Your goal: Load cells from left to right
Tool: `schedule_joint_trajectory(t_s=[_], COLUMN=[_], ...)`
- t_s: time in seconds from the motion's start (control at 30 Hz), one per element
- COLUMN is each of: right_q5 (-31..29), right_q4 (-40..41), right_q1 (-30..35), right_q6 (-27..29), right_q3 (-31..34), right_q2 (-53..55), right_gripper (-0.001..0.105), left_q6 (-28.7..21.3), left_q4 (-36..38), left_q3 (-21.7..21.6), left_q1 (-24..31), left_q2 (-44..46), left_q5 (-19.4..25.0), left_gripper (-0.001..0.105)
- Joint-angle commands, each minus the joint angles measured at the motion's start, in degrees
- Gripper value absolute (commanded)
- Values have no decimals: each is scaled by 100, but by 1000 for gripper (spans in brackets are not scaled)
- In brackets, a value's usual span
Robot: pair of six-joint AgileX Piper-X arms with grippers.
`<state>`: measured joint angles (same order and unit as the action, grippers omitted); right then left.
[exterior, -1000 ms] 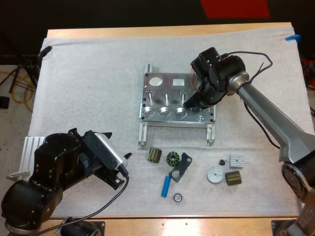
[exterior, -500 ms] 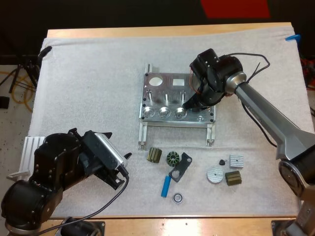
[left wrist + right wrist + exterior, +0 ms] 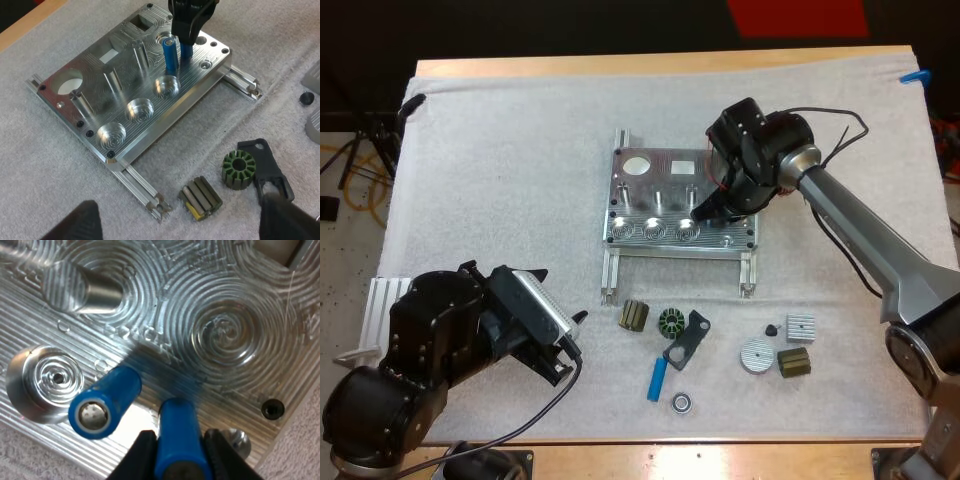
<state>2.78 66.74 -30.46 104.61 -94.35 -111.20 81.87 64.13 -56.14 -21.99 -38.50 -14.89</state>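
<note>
**High view.** The right arm extends across the white mat (image 3: 500, 150) from the right of the metal fixture (image 3: 655, 175). Its wrist is bent down, so the right gripper (image 3: 706, 212) points at the fixture's right end. The wrist's own bulk hides what the gripper carries. The left arm lies folded off the fixture's front left corner, well apart from it, with the left gripper (image 3: 567, 345) high over the mat. A loose blue cylinder (image 3: 658, 380) lies flat on the mat in front of the fixture. Small parts lie near it, among them a slotted ring (image 3: 670, 322) just beside a black bracket (image 3: 688, 338).

**Left wrist view.** This view supplies what the high view hides. The right gripper hangs above the fixture's right end and holds the gripped blue cell (image 3: 186, 50) close to upright. A second blue cell (image 3: 170, 55) stands just beside it, on the side toward the three empty round pockets (image 3: 140, 107) of the fixture's front row. The left gripper's own fingers (image 3: 82, 222) stand wide apart on the fixture's front side, clear of every part.

**Right wrist view.** The right gripper's fingers (image 3: 137, 455) press on the gripped blue cell from both sides. The cell runs out from between them toward the fixture's face near its front right corner. The second blue cell is seen end-on and free of the fingers, between the gripped cell and an empty pocket. Whether the foot of either cell sits in a pocket cannot be told.
</note>
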Motion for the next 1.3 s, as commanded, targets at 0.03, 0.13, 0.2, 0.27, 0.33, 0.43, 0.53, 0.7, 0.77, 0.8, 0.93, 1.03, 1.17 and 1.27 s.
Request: schedule_joint_trajectory(t_s=[0.03,0.13,0.2,0.27,0.33,0.43,0.53,0.7,0.77,0.8,0.93,1.03,1.17,1.27], right_q5=[223,223,223,223,223,223,223,223,223,223,223,247,257,257], right_q4=[104,216,248,247,227,150,76,20,36,45,135,353,417,419], right_q1=[14,14,14,14,14,14,14,14,14,14,14,14,14,-67], right_q6=[70,70,70,70,70,70,70,70,70,70,70,70,70,70], right_q3=[-17,-17,-17,-17,-17,-27,-38,-40,-40,-40,-40,-24,383,911], right_q2=[-63,-63,-63,-31,14,161,354,800,1055,1155,1665,2102,2847,3461], right_gripper=[0,1,9,31,45,57,56,56,56,56,56,56,56,56], left_q6=[61,61,61,61,61,61,61,61,61,61,61,131,292,323], left_q4=[-35,-35,-35,-35,-35,-35,-35,-35,-35,-35,-35,42,211,375], left_q3=[-3,-3,-3,-3,-3,-3,-3,-3,-3,-3,-3,-3,-19,-19], left_q1=[1,1,1,1,1,1,1,1,1,1,1,1,-40,-215], left_q2=[19,19,19,19,19,19,19,19,19,19,19,19,76,91], left_q5=[-35,-35,-35,-35,-35,-35,-35,-35,-35,-35,-35,-35,-246,-297], left_gripper=[65,65,65,65,65,65,65,65,65,65,65,65,64,64])
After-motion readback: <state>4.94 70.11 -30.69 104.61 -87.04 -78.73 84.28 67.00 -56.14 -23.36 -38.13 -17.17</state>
